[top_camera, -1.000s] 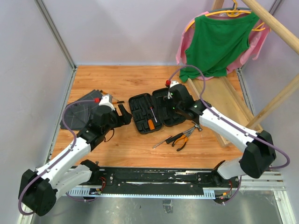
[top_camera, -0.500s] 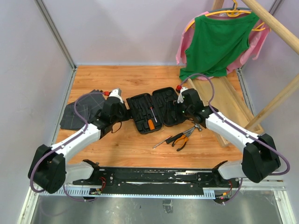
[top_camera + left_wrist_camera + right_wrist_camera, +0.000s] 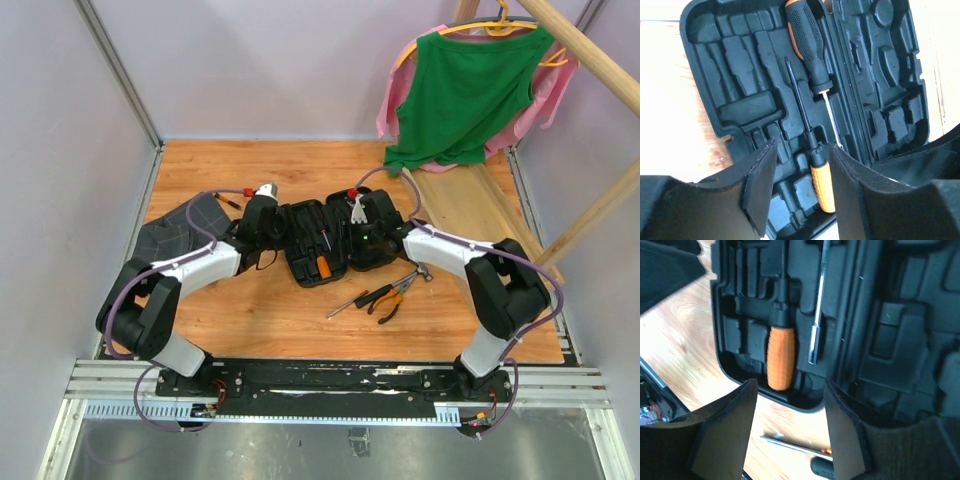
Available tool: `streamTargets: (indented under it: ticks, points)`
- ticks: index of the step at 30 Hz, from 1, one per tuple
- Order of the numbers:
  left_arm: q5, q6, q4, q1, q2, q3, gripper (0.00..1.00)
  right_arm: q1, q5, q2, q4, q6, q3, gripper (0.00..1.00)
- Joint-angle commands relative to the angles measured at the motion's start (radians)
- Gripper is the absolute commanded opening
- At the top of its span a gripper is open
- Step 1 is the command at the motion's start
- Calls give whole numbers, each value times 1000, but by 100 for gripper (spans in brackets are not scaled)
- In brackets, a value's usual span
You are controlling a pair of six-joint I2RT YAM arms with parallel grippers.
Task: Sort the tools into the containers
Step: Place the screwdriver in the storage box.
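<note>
I am holding the left gripper (image 3: 799,167) and right gripper (image 3: 790,390) half-spread and empty over the open black plastic moulded tool case (image 3: 740,60). An orange-handled screwdriver (image 3: 822,185) and a black-and-orange one (image 3: 807,40) are lying in its slots. The orange-black pliers (image 3: 388,300) and a thin screwdriver (image 3: 350,302) are waiting outside on the wooden tabletop (image 3: 280,320), so I am judging the sort partly done. Pale walls are enclosing the table, and a green shirt (image 3: 465,90) is hanging behind.

Black case (image 3: 735,75) open flat w/ 2 screwdrivers (image 3: 807,45) slotted inside; orange-black pliers (image 3: 386,299) lie just outside.
</note>
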Motion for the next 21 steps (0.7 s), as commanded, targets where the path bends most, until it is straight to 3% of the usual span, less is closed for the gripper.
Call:
streamTargets:
  ticks: [1,21]
  points:
    - [23,-27,73,9,58,24,48,30,-57,57,72,29,73,55]
    - [25,-1,101,21,199,41,41,56,-70,254,75,7,211,39]
